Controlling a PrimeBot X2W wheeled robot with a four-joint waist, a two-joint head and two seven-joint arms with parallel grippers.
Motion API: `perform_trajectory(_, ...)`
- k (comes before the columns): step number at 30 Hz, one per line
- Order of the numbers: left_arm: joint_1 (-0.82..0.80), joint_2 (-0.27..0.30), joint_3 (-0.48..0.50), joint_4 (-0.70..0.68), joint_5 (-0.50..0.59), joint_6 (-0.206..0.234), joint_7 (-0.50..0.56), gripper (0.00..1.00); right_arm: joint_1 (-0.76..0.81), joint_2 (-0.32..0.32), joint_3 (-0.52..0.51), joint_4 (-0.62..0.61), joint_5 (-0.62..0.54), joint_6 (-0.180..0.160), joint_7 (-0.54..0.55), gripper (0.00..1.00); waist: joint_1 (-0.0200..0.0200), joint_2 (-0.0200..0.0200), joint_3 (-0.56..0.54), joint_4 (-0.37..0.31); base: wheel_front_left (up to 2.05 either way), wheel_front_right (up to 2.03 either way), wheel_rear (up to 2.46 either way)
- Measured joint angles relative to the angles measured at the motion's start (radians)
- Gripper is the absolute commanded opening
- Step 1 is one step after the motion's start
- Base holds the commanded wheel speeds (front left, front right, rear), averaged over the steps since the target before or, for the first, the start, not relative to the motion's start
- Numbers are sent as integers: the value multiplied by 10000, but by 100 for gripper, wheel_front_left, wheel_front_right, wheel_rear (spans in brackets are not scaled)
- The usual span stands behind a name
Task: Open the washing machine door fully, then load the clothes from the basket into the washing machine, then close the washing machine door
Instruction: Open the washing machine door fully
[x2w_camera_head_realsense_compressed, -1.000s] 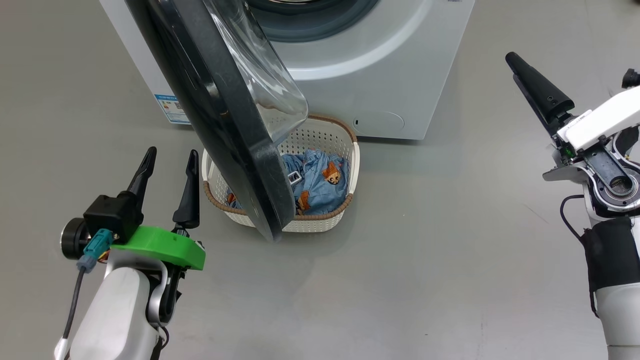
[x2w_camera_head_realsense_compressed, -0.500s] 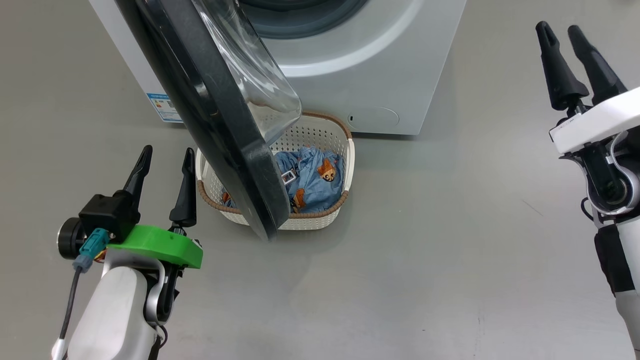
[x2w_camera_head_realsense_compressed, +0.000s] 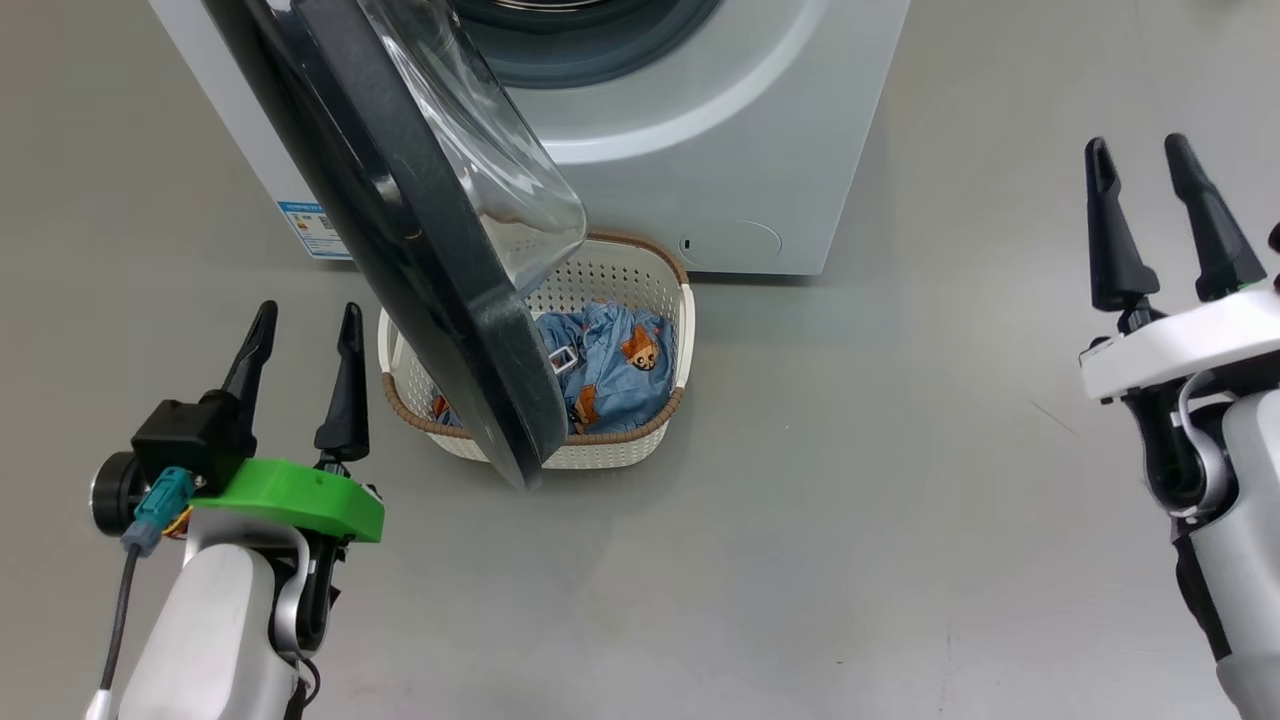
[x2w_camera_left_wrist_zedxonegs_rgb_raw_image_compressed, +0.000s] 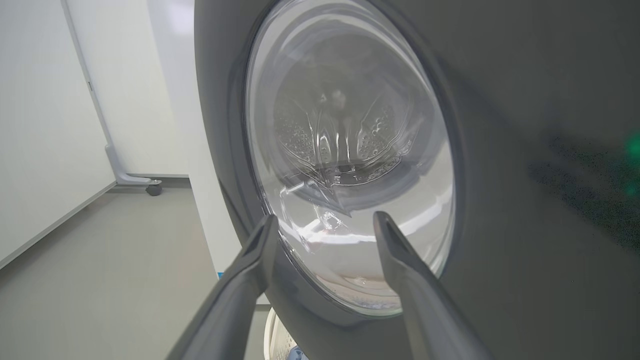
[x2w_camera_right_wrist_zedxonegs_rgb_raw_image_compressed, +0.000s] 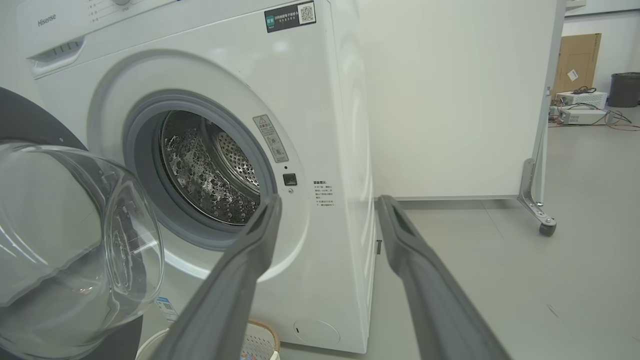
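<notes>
The washing machine stands at the top of the head view with its grey-ringed steel drum exposed. The washing machine door hangs open, its black rim and clear glass bowl reaching out over the basket. The cream basket sits on the floor against the machine's front, with the light-blue clothes inside, partly hidden by the door. My left gripper is open, left of the basket, and faces the door's outer side. My right gripper is open at the far right, pointing at the machine.
Grey floor stretches between my two arms. A white partition panel on castors stands to the right of the machine, with a cardboard box and equipment behind it. Another castor foot shows left of the machine.
The head camera has shifted, sliding the scene left. My right arm has turned from edge-on to both fingers pointing up, and sits lower in view. Both grippers stay open and empty.
</notes>
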Motion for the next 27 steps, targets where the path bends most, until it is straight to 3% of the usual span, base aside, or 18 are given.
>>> perform_trajectory(21,761,-272,729,63,82,0,0,100,2071,111,-199,771,-1198,-947,-706,100,0,0,-465,-687,0,0,0)
perform_trajectory(27,1076,-274,811,100,161,-2,0,100,2342,201,-215,761,-1346,-963,-706,100,0,0,-674,-740,0,0,0)
